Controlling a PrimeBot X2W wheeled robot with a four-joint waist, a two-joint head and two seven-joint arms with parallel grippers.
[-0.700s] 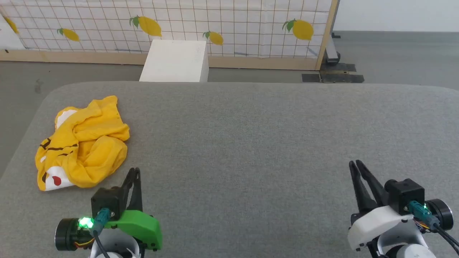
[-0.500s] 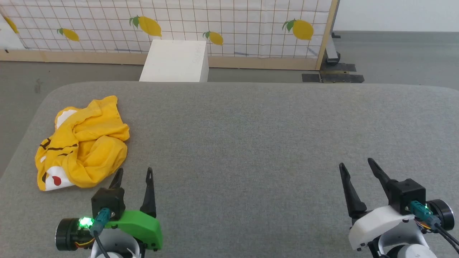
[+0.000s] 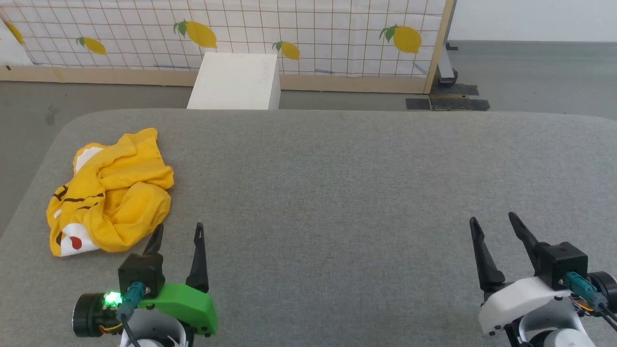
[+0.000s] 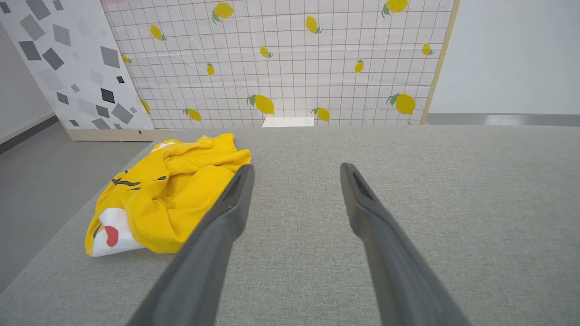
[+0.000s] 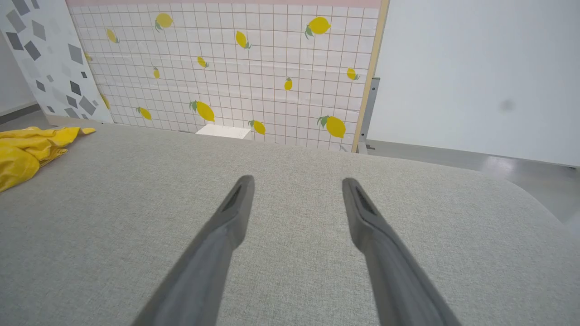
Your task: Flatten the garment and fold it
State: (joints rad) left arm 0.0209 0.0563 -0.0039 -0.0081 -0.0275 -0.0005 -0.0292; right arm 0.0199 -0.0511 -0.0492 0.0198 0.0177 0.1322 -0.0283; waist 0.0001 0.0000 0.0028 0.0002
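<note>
The garment (image 3: 108,193), a bright yellow shirt with black stripes, white patches and a red dot, lies crumpled near the left edge of the grey padded table (image 3: 337,193). The left wrist view has it left of the fingers as a yellow heap (image 4: 167,190), and a corner of the garment (image 5: 27,149) lies at the right wrist view's left edge. My left gripper (image 3: 178,232) hovers open just below and right of the heap, empty. My right gripper (image 3: 492,220) stands open and empty at the lower right, far from the cloth.
A white box (image 3: 235,82) stands on the floor behind the table's far edge. A lemon-print grid screen (image 3: 270,33) with a wooden frame closes off the back. Grey floor drops away past the table's left edge (image 3: 29,193).
Both grippers have opened from shut. The right gripper has shifted a little to the right. The garment lies as before.
</note>
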